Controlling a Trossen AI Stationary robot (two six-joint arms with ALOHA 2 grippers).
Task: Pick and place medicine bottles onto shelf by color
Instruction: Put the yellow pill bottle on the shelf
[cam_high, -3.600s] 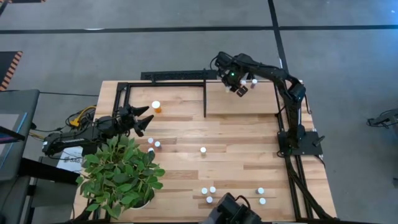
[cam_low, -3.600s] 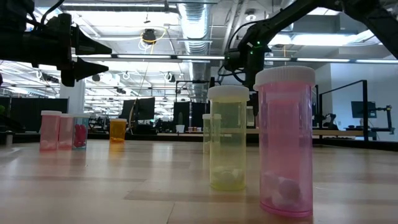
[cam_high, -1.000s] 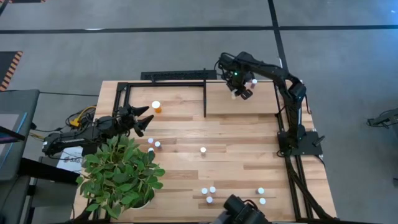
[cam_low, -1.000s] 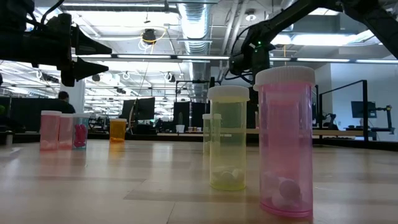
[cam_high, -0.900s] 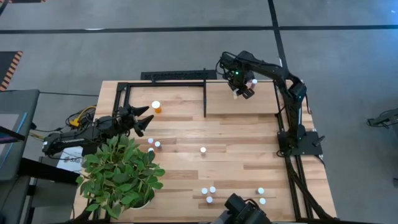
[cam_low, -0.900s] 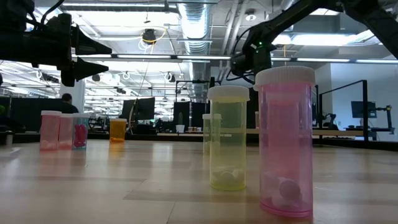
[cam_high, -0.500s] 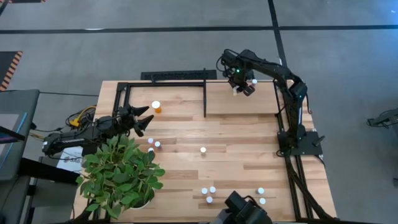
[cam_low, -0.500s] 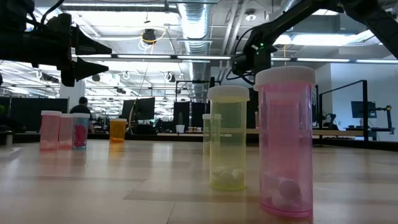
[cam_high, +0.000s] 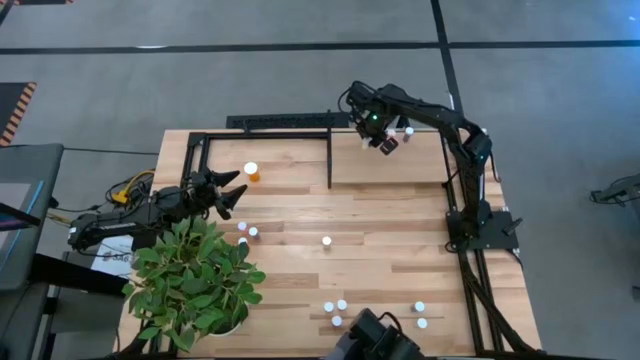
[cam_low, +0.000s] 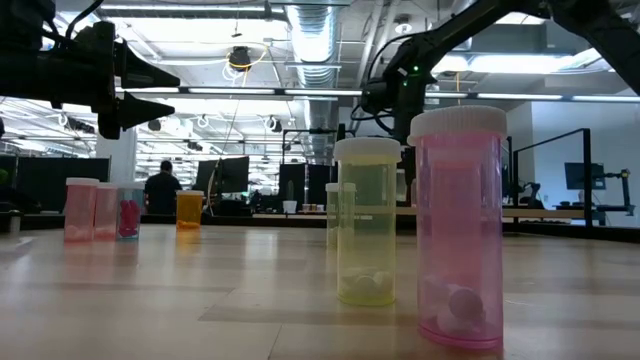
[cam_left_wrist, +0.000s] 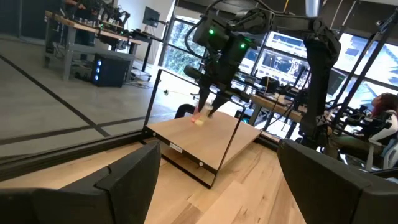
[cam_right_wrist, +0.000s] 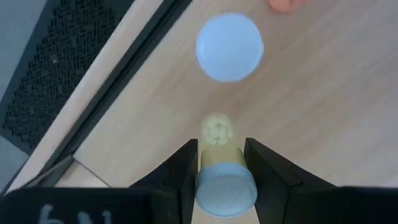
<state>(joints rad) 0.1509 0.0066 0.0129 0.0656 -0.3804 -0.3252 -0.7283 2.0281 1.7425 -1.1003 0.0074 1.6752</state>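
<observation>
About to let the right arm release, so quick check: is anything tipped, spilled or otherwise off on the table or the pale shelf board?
Nothing stands out. The right gripper holds a white-capped yellowish vial above the pale wooden shelf board, beside another white-capped vial. The vials on the plank tabletop stand upright; nothing is spilled.

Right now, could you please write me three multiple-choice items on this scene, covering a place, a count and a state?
1. Where is the right gripper?
A. Over the pale wooden shelf board
B. Beside the leafy green plant
C. Off the table

2. How many white-capped vials stand by the table's near edge?
A. Two
B. Five
C. Nine

3. What is the right gripper doing?
A. Standing empty
B. Gripping a yellowish white-capped vial
C. Gripping the orange bottle

Answers:
1 A, the high view shows it above the board.
2 B, five caps show there.
3 B, the right wrist view shows the vial between its fingers.
</observation>
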